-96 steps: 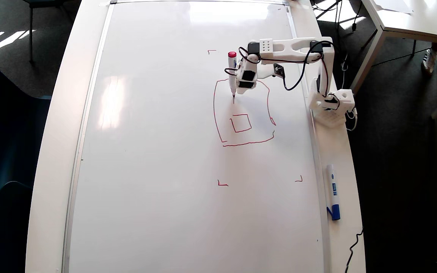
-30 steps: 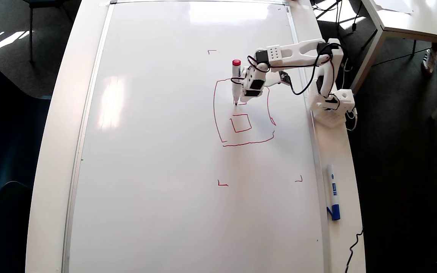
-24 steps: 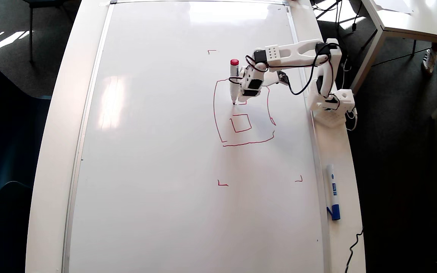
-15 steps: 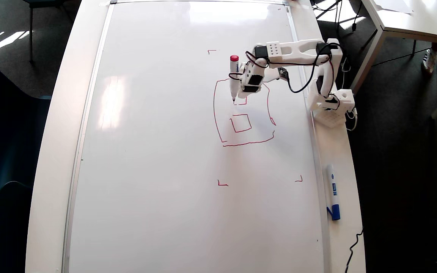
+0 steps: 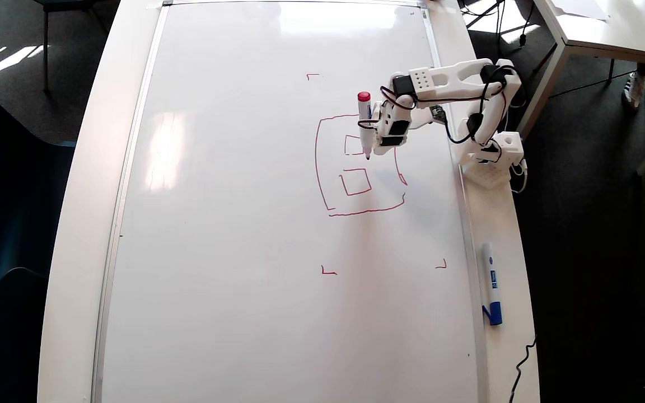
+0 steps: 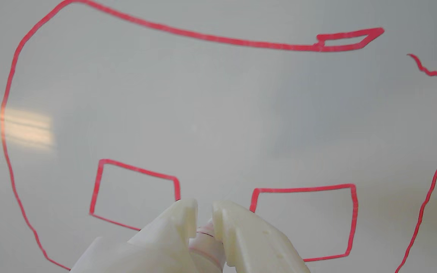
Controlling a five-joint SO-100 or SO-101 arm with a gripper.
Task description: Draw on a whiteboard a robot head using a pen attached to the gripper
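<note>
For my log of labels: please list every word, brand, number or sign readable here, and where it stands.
No text can be read.
Blue-capped marker: blue label print, too small to read.
Pen in the gripper: dark print, too blurred.
Whiteboard: only red drawn lines, no writing.

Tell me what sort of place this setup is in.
Probably an office, classroom or lab room. A large whiteboard lies flat on a white table, dark carpet-like floor surrounds it, another white table stands at top right in the overhead view, and someone's sneakers show beside it.
</note>
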